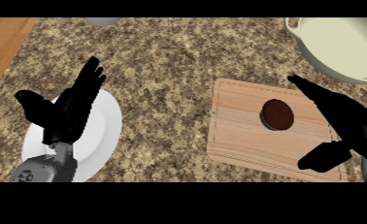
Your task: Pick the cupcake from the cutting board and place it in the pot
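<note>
Cupcake (276, 114), round and dark, on wooden cutting board (243, 140); right robot hand (337, 126) spread wide.

The cutting board (269, 131) lay toward the right side of the counter (172, 58), with the cupcake (276, 114) on it, near its middle. The pot (335, 46) stood at the counter's far right corner, behind the board and apart from it. A plate (108, 121) lay at the left side, near the front edge. The left hand (68, 109) was over the plate; the right hand (337, 121) was over the board's right edge, just beside the cupcake.
</note>
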### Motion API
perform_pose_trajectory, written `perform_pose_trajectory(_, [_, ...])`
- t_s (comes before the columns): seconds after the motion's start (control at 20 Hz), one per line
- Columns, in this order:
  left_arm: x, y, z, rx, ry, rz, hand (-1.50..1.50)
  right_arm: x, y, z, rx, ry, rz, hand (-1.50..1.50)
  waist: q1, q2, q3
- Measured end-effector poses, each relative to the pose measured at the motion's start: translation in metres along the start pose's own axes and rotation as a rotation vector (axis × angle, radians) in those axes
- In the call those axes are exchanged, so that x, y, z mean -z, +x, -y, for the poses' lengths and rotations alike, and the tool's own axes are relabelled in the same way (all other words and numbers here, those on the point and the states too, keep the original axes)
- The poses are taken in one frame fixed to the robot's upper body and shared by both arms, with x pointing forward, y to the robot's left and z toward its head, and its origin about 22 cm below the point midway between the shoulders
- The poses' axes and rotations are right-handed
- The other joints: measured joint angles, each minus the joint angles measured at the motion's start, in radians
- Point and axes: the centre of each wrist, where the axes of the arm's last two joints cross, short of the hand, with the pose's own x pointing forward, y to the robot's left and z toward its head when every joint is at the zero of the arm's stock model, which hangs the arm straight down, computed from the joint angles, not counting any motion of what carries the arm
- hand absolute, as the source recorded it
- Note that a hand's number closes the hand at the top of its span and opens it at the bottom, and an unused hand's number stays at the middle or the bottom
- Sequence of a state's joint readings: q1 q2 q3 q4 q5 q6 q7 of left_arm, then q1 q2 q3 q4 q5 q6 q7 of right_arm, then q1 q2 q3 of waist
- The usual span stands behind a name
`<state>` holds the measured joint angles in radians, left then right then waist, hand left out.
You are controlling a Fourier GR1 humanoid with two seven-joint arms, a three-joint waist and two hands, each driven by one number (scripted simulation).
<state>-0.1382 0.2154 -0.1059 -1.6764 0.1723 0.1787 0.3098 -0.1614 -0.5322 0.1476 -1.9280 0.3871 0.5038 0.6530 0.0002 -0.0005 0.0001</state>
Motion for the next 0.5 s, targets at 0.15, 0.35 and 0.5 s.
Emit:
perform_pose_trajectory(0.15, [-0.001,0.004,0.003,-0.004,-0.001,0.002,0.0,0.008,0.008,0.001,0.007,0.002,-0.013,-1.5,0.002,0.0,0.0])
perform_pose_trajectory(0.35, [-0.001,0.0,0.0,-0.008,0.001,0.002,0.0,0.016,0.014,-0.001,0.004,0.009,-0.055,-1.5,0.002,0.0,0.0])
perform_pose_trajectory(0.5, [-0.004,-0.002,0.004,-0.006,-0.003,-0.001,0.0,0.032,0.01,-0.012,-0.022,0.013,-0.097,-1.5,0.004,0.001,0.0])
